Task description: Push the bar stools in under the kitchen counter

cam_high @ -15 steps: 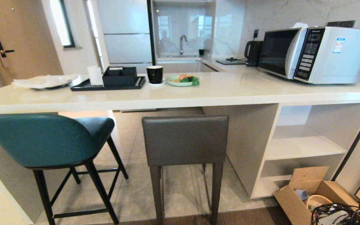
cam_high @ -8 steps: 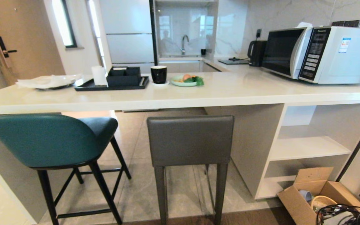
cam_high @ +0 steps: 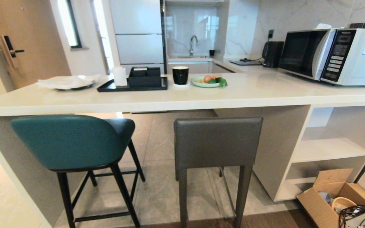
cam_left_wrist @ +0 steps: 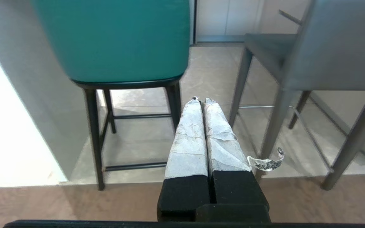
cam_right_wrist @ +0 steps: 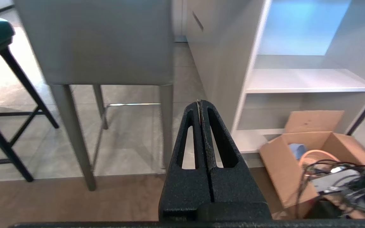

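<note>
Item one: the teal stool (cam_high: 71,142). You see it standing at the left end of the kitchen counter (cam_high: 182,98), back toward you, seat partly beneath the tabletop edge, near the slab end panel (cam_high: 14,177).

Item two: the grey stool (cam_high: 217,142). It stands to the right of the teal one and apart from it, between that stool and the open white shelves (cam_high: 328,148). Its back sits out on your side of the tabletop edge.

Item three: the left gripper (cam_left_wrist: 201,103). Its tape-wrapped fingers are pressed together and empty, aimed at the gap between the two stools, touching neither.

Item four: the right gripper (cam_right_wrist: 201,103). Its black fingers are likewise pressed together, holding nothing, pointed past the grey stool's right legs.

Progress, as a judgement: you have no contact with either stool, and both backs look to stand proud of the tabletop. Both pushes appear to remain.

Bystanders: a cardboard box (cam_high: 337,193) on the floor and a microwave (cam_high: 331,55).
</note>
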Motion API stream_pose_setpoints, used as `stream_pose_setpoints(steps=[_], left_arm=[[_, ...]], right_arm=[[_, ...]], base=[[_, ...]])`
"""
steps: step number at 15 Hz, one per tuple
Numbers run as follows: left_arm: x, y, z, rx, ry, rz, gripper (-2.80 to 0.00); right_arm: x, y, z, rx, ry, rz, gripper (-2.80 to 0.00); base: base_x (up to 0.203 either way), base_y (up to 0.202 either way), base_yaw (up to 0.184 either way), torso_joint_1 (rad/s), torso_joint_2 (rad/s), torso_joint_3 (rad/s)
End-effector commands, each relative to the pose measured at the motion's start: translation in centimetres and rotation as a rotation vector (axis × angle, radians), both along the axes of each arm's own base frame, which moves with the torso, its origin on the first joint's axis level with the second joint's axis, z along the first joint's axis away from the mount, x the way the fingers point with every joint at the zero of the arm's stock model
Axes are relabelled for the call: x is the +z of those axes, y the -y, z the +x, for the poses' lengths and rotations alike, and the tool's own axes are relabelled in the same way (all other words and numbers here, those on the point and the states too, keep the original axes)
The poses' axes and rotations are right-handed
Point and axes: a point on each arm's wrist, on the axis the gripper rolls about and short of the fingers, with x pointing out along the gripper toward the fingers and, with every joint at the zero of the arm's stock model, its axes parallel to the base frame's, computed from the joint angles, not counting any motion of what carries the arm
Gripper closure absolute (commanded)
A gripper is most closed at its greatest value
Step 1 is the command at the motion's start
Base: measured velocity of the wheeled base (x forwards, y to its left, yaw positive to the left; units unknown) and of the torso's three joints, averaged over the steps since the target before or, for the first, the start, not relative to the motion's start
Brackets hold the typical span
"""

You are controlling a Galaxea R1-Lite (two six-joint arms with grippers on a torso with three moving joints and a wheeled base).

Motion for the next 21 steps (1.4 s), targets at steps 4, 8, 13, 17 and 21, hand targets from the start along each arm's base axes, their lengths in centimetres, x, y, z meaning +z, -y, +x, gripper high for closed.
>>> stream_pose_setpoints(steps=[4,8,13,17,21], left_arm=[[0.00,0.00,0.01,0.000,-0.002,-0.001,0.00],[0.00,0.00,0.01,0.000,-0.002,-0.001,0.00],[0.00,0.00,0.01,0.000,-0.002,-0.001,0.00],[0.00,0.00,0.01,0.000,-0.002,-0.001,0.00],[0.00,0.00,0.01,0.002,-0.002,-0.001,0.00]], right_arm=[[0.00,0.00,0.01,-0.001,-0.002,0.004,0.00],[0.02,0.01,0.01,-0.006,0.000,0.019,0.00],[-0.01,0.02,0.02,-0.014,0.000,0.035,0.00],[0.03,0.02,0.01,-0.014,0.001,0.036,0.00],[0.04,0.03,0.01,-0.015,0.001,0.037,0.00]], base=[[0.000,0.199,-0.003,-0.001,0.00,0.004],[0.000,0.185,-0.002,-0.001,0.00,0.000],[0.000,0.021,0.000,0.000,0.00,0.001],[0.000,0.000,0.000,0.000,0.00,0.000],[0.000,0.000,0.000,0.000,0.00,0.000]])
